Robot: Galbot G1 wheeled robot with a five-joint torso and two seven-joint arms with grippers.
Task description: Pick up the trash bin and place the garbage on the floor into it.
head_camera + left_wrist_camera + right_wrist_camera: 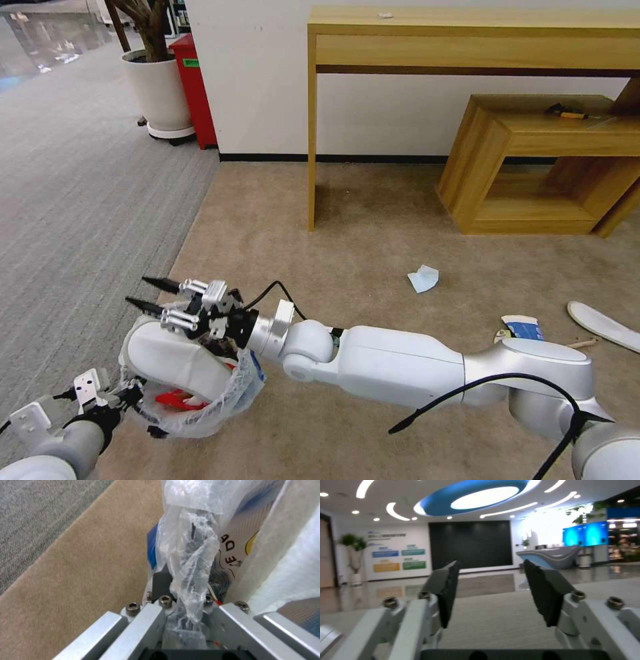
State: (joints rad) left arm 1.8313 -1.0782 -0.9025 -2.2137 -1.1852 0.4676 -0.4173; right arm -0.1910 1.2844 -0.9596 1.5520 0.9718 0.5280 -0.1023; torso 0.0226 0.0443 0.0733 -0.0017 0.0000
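Beige floor (347, 233) at mid-task: left gripper (107, 400) pinches the trash bin (200, 407) rim at near left, already holding a slipper (173, 363) and red wrapper (177, 400); right gripper (157, 297), spread empty, above; tissue (424, 278), cup (523, 327), second slipper (603, 325) remain.

- The right gripper (152, 295), fingers spread with nothing between them, hangs just above the trash bin (193, 393), over the far edge of its mouth.
- A white slipper (177, 363) fills most of that mouth.
- Bare beige carpet (373, 247) lies open toward 12 o'clock, up to the desk leg (311, 133).
- At 2 o'clock sits the low wooden shelf (533, 167).
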